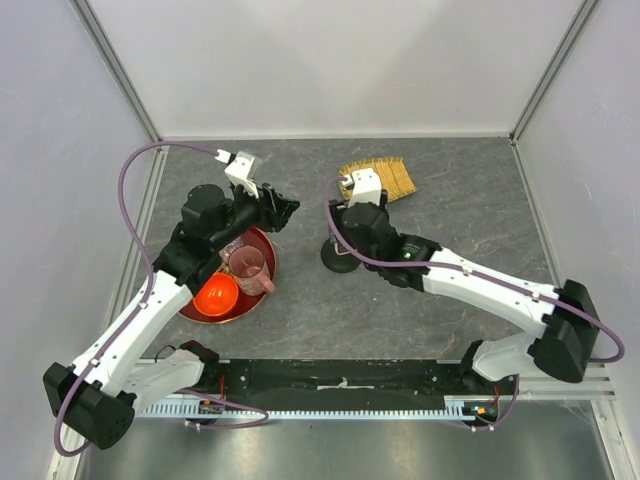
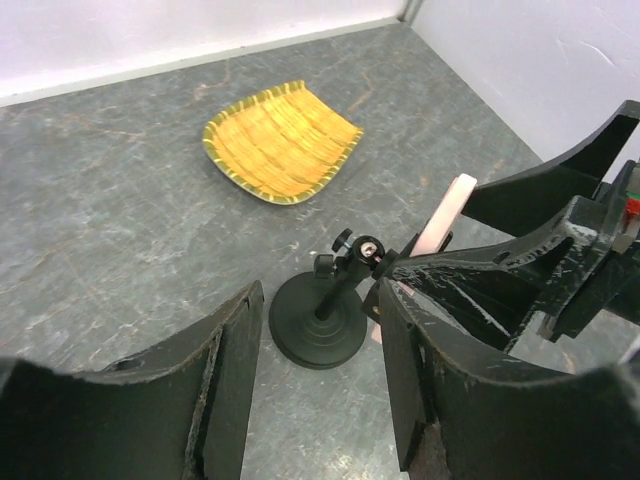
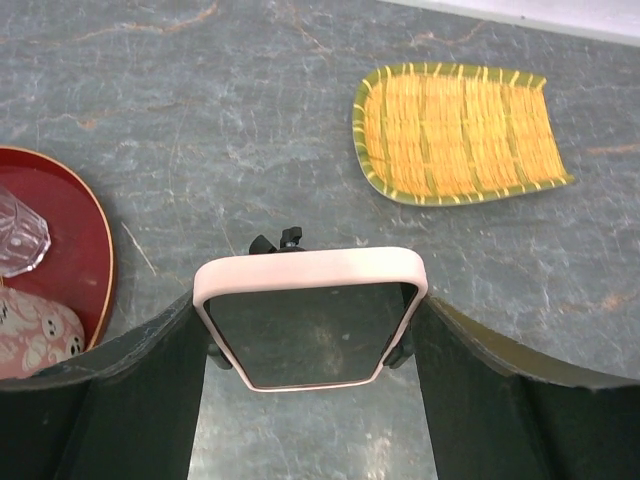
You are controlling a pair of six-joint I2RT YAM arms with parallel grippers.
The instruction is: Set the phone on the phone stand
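Right wrist view puts the pale pink-cased, glossy black-screened phone (image 3: 310, 330) squarely between the dark fingers of the right gripper (image 3: 308, 312). The gripper looks to be pinching the phone by its two side edges. A small black knob peeks out just past the phone's far end.

From the left wrist view, that knob belongs to the small black phone stand with a round disc base (image 2: 320, 330), upright on the grey marbled table (image 1: 400, 320). The phone leans steeply right against the stand's head. Whether its lower edge sits in the cradle I cannot tell, because the right arm's fingers hide that spot.

The left gripper (image 2: 320, 295) is half open with nothing between its fingers, hanging near the stand and facing it.

I'd say the job is nearly there: the phone is already at the stand. What's left, by my reckoning, is settling it into the cradle, letting go, and backing away without tipping the stand.
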